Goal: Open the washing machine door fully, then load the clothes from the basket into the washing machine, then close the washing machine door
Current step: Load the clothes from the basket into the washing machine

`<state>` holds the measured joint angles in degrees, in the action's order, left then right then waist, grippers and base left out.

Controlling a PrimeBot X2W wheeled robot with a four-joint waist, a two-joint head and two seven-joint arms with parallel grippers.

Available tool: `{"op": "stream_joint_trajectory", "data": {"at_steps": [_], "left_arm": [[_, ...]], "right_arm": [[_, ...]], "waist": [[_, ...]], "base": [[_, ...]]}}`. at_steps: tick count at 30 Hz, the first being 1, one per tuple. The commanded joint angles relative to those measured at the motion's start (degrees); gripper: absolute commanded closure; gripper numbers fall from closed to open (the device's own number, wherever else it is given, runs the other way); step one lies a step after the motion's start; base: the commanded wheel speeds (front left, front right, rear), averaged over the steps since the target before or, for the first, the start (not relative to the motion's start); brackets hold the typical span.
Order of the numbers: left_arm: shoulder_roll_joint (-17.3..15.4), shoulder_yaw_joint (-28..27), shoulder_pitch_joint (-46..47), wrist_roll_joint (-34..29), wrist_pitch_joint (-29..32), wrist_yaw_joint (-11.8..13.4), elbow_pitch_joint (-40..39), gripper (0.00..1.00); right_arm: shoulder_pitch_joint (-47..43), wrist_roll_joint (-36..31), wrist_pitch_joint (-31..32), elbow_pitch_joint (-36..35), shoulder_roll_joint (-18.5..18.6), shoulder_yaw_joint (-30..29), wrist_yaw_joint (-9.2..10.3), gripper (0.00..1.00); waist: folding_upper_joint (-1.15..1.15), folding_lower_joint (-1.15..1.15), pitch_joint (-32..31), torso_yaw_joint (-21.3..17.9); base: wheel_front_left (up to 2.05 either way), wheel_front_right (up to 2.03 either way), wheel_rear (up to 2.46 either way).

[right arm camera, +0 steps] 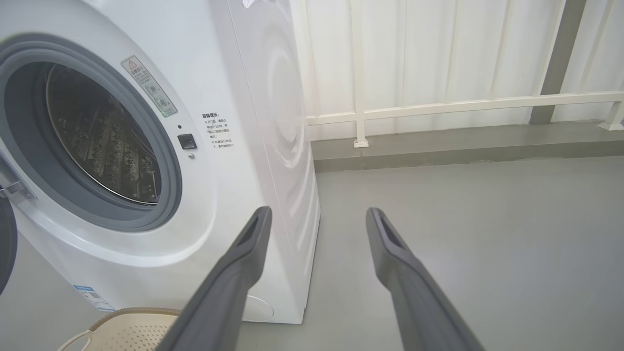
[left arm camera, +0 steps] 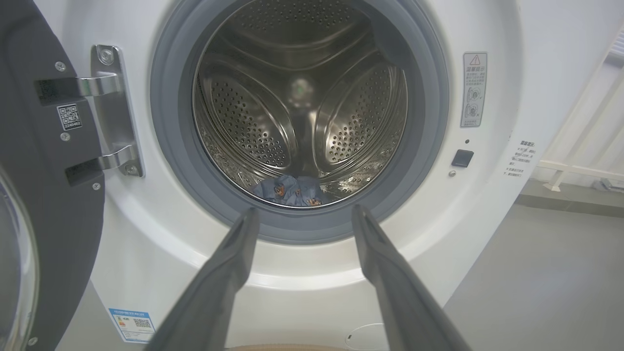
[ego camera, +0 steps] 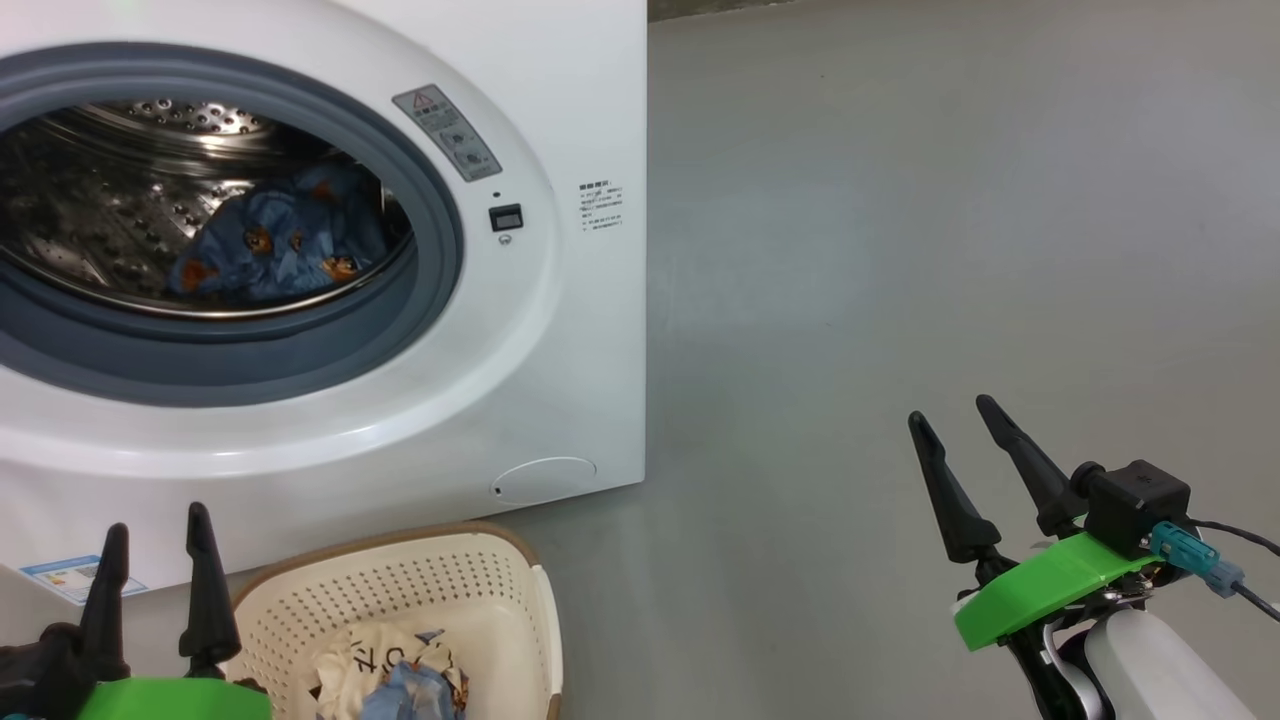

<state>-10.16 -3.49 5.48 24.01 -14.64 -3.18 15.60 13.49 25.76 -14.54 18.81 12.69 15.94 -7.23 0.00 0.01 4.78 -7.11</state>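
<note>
**Evidently, left side nearer the load**

Left gripper (ego camera: 157,525), fingers wide and empty, stands just beside the basket (ego camera: 400,540); the clothes (ego camera: 400,670) inside lie at four o'clock from its tips. Right gripper (ego camera: 950,410), likewise wide and empty, sits well apart at three o'clock.

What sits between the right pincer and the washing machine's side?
Bare grey floor, nothing else, between the right pincer and the washing machine; the head view shows it, and the right wrist view agrees.
</note>
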Motion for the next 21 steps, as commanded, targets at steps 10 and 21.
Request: {"op": "stream_joint_trajectory", "data": {"at_steps": [10, 21], "left_arm": [[-0.9, -2.5, 1.7, -1.5, -0.3, -0.8, 0.8, 0.00], [-1.6, -0.6, 4.2, -1.1, 2.4, -1.3, 6.8, 0.00]], "right_arm": [[1.6, 0.1, -0.5, -1.6, 0.2, 1.0, -0.25, 0.00], [2.6, 0.0, -0.5, -1.9, -0.6, 1.5, -0.25, 0.00]], "waist": [[0.00, -0.01, 0.5, 0.0], [0.00, -0.01, 3.7, -0.7]], "base": [[0.00, 0.00, 0.00], [0.00, 0.00, 0.00]]}}
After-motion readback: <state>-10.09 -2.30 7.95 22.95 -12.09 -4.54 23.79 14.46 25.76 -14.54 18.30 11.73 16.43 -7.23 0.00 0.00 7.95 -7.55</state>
